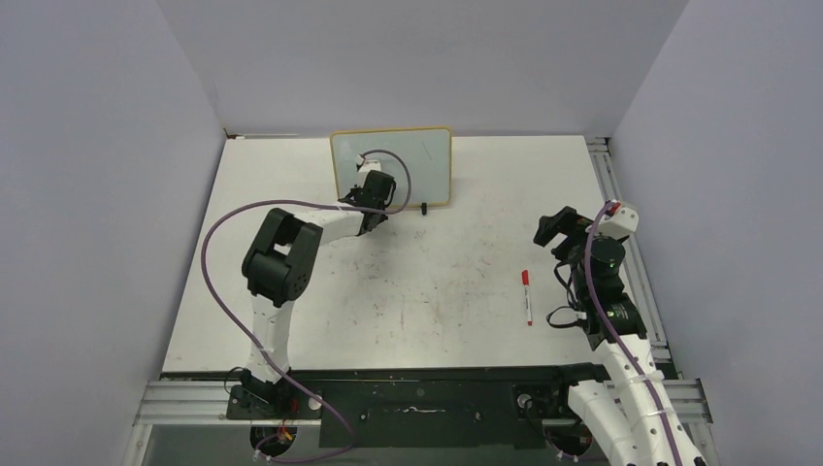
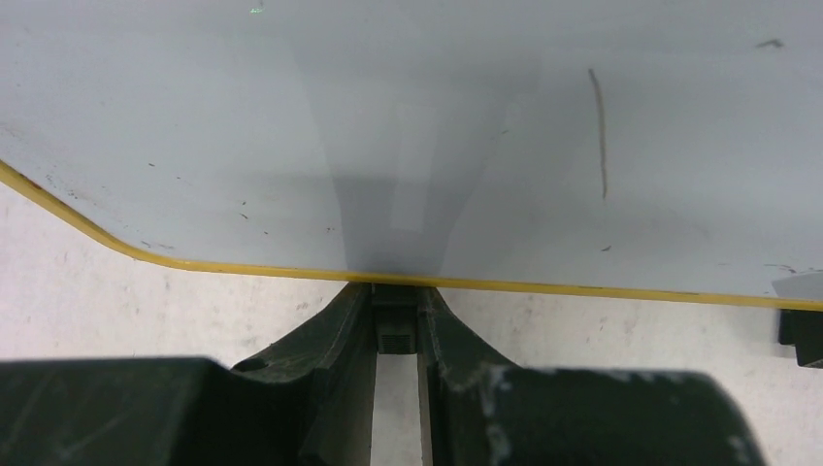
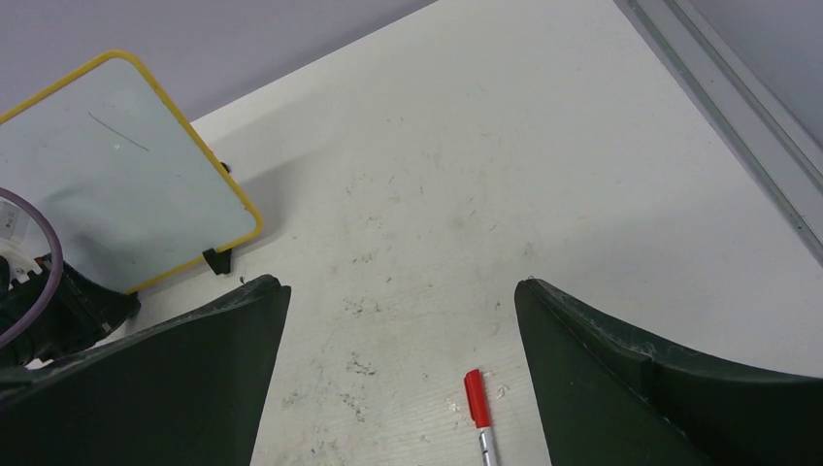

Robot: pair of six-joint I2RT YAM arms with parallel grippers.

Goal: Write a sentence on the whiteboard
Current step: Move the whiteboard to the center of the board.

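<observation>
Light: even and diffuse, from above. The table (image 1: pixel 437 291) reads bright, the walls (image 1: pixel 87 194) a flat pale lilac. Shadows are soft-edged — one falls on the table beside the whiteboard (image 3: pixel 126 165) in the right wrist view. Left wrist view: the whiteboard's glossy face carries a broad grey band above the left gripper (image 2: pixel 395 306) (shadow or reflection, hard to tell); the near gripper body is dark and blurred, the yellow frame sharp. The right gripper (image 3: pixel 398 283) shows near-black, with little surface detail. Overhead view — crisp throughout.
</observation>
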